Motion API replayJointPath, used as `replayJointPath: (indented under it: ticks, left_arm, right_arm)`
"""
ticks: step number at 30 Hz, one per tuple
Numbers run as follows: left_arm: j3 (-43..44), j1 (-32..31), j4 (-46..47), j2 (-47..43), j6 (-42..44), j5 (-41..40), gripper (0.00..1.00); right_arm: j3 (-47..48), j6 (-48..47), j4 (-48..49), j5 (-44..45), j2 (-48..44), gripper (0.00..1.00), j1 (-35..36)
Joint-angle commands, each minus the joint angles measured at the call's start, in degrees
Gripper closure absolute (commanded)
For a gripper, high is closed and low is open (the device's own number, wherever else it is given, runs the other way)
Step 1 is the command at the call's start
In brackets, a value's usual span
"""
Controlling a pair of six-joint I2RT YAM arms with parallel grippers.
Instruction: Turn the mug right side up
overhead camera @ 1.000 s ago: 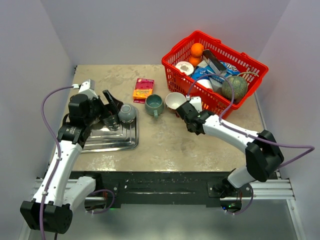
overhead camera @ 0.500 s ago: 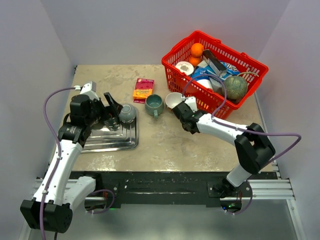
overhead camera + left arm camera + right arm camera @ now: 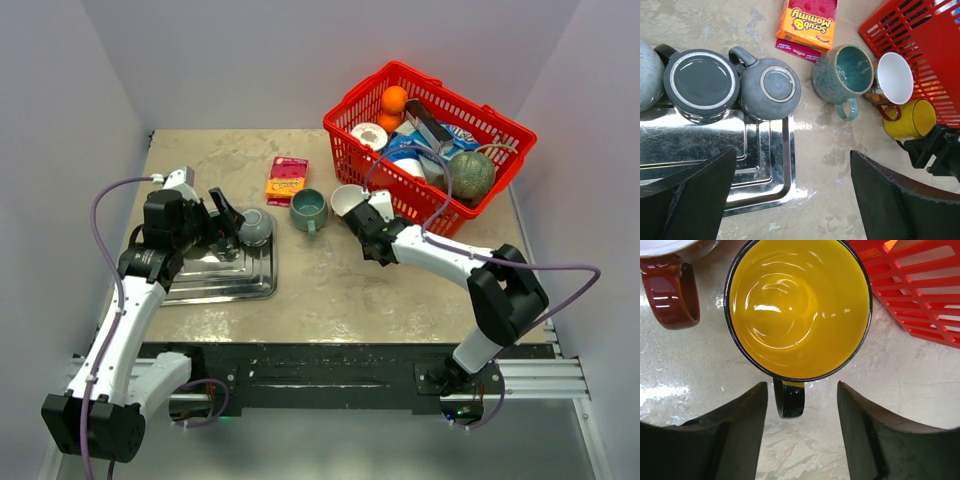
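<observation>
Glazed yellow mug (image 3: 797, 305), upright beside the red basket (image 3: 920, 300), looks stiff, slick, breakable; its black handle (image 3: 789, 399) offers hold, between spread right fingers (image 3: 740, 425). Left fingers (image 3: 695, 195) gape wide.

Yellow mug (image 3: 797, 310) stands hemmed between red basket (image 3: 930, 335) and red-handled mug (image 3: 665, 300); bare counter (image 3: 380, 290) lies open toward the near edge.

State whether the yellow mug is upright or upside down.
Upright: the yellow mug shows its open mouth and empty inside from above.
</observation>
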Motion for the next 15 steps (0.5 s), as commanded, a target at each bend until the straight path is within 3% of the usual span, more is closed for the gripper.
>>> replayJointPath:
  ticks: [1, 6, 13, 15]
  left_arm:
    - [1.7, 0.0, -2.9, 1.4, 2.0, -3.2, 0.01]
    - [2.6, 0.0, -7.4, 3.0, 3.0, -8.7, 0.01]
    - [3.6, 0.1, -11.9, 4.7, 2.9, -20.6, 0.01]
    - [6.1, 2.9, -12.9, 6.6, 2.9, -22.4, 0.01]
  right_arm:
    - [4.1, 0.2, -1.8, -0.2, -4.7, 0.32, -0.3]
    - [7.7, 0.0, -5.4, -3.5, -9.7, 0.18, -0.3]
    - [13.1, -0.9, -7.4, -7.1, -12.7, 0.15, -0.4]
    - [13.8, -0.8, -7.5, -8.3, -13.2, 0.15, -0.4]
